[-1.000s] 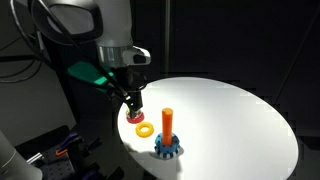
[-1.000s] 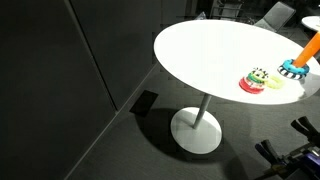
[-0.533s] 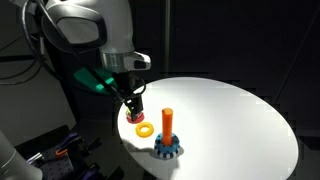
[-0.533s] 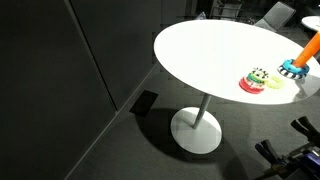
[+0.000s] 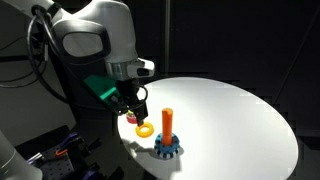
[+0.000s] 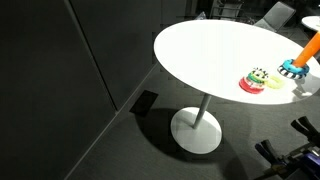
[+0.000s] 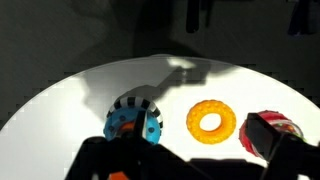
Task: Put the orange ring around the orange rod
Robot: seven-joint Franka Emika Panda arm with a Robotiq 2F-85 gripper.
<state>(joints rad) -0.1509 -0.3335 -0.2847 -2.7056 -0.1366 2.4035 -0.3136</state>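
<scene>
Over the white table (image 5: pixel 235 110) our jaws hang spread and empty near the orange ring (image 5: pixel 145 129), lying flat just beside the orange rod (image 5: pixel 167 121); we judge the reach unfinished, so next we must centre, descend and pinch its rim.

in an exterior view the gripper (image 5: pixel 134 108) stands in front of the round red piece (image 5: pixel 130 119), so only a small part of that piece shows. the jaws there are too small and dark to tell how they stand. in an exterior view the orange rod (image 6: pixel 311 46) is cut off by the right edge, and the orange ring (image 6: pixel 276 84) is only a small pale blur. in the wrist view the dark fingers (image 7: pixel 288 152) are cut by the lower edge, and one covers part of the round red piece.
</scene>
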